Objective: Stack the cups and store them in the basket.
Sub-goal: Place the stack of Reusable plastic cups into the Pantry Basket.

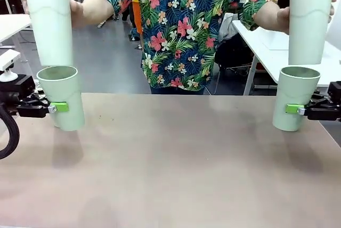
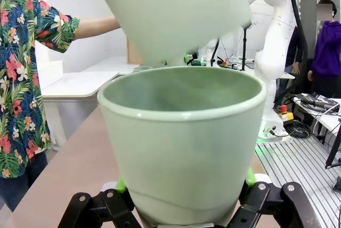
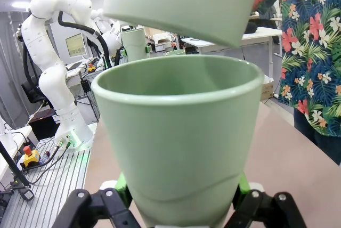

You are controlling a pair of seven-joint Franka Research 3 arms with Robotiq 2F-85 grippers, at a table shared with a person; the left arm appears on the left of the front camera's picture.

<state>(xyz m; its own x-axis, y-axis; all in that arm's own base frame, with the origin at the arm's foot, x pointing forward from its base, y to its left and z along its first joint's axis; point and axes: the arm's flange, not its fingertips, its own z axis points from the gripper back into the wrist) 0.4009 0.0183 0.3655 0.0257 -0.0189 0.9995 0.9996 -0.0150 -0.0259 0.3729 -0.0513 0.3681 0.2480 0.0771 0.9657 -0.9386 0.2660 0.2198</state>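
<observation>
My left gripper (image 1: 58, 107) is shut on an upright pale green cup (image 1: 61, 97) held well above the table's left side. My right gripper (image 1: 292, 109) is shut on another upright cup (image 1: 295, 97) at the right side. A person across the table holds a tall cup (image 1: 50, 23) in one hand directly over my left cup, and a tall cup (image 1: 309, 25) in the other hand over my right cup. In the left wrist view the held cup (image 2: 181, 148) sits between green pads (image 2: 121, 185), with the person's cup (image 2: 170, 9) just above its rim. The right wrist view has its cup (image 3: 176, 148) under the person's cup (image 3: 181, 4). The basket is out of view.
The brown table (image 1: 176, 159) stretches bare between the two arms. White side tables (image 1: 272, 52) stand behind at the right and far left. The person stands at the middle of the far edge.
</observation>
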